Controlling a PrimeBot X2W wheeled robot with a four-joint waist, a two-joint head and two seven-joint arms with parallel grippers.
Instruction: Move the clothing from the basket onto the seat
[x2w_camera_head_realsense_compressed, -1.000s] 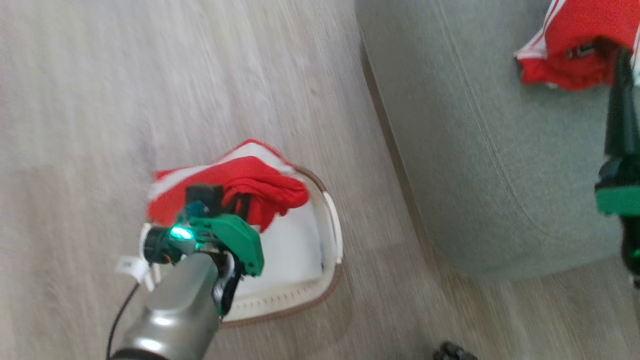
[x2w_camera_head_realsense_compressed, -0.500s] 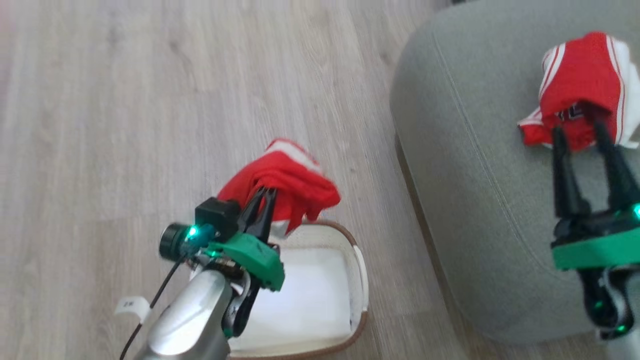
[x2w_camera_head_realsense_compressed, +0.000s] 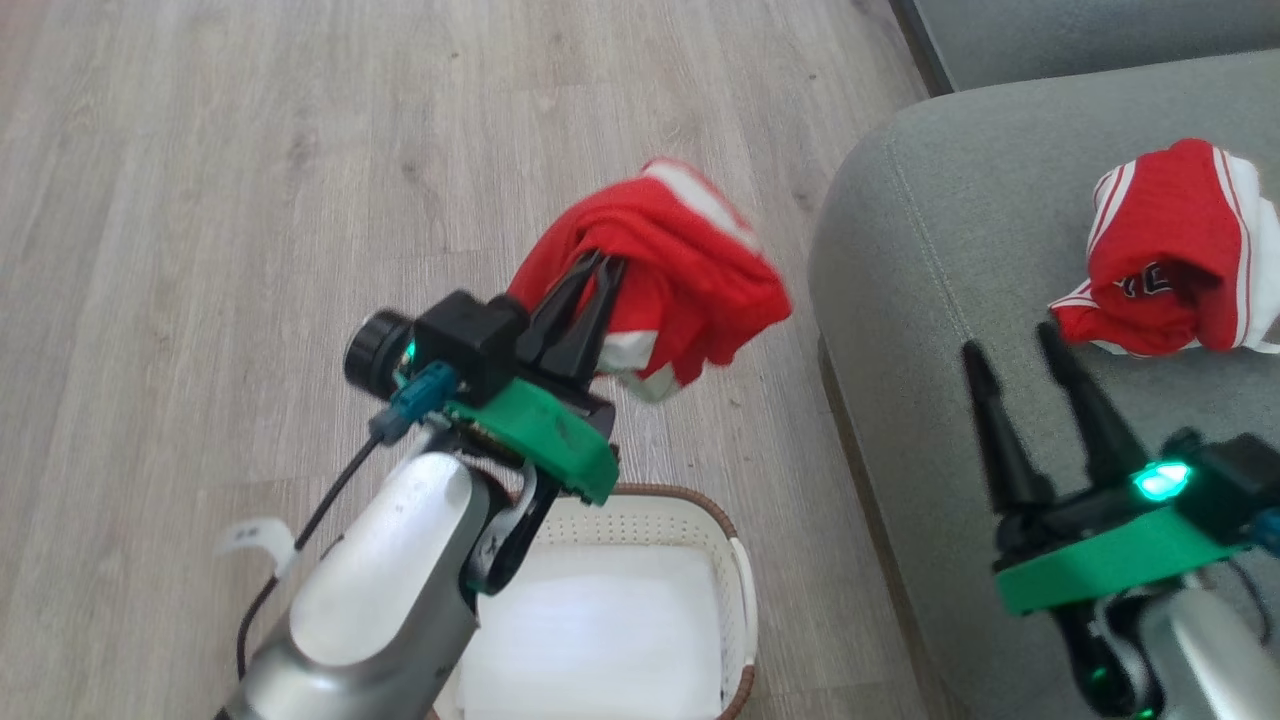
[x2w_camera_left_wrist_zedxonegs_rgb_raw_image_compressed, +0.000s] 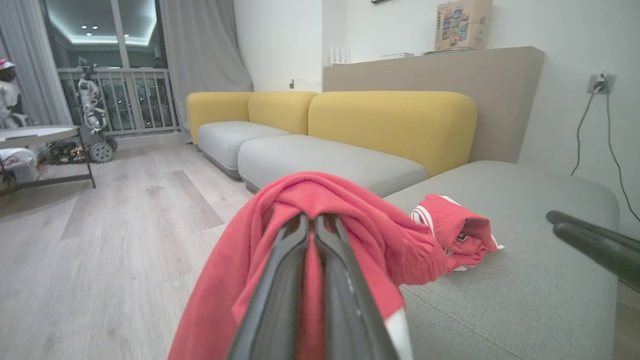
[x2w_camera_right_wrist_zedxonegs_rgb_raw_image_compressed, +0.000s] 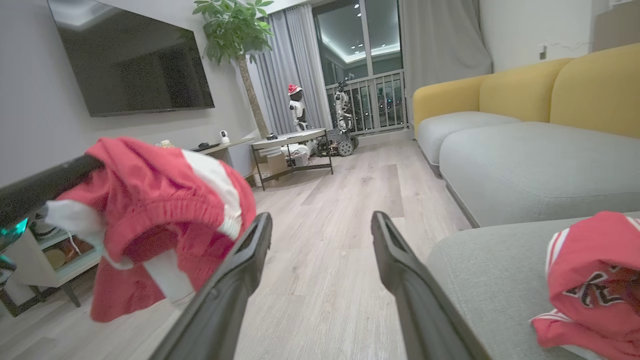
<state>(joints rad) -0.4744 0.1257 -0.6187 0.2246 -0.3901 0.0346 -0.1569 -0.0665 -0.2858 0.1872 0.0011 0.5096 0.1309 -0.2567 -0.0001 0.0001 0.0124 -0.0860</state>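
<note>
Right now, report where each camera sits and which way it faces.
Head view: on the head, down at basket and seat; left claw shut on red garment, right claw open.
Left wrist view: along the shut left claw, toward yellow sofa.
Right wrist view: along the open right claw, toward balcony window.
Shared: both wrist views catch the lettered garment on the seat.

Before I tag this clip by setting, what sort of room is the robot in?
Most likely a home living room: a long yellow-backed sofa, a wall-mounted TV and a tall potted plant all point that way.
</note>
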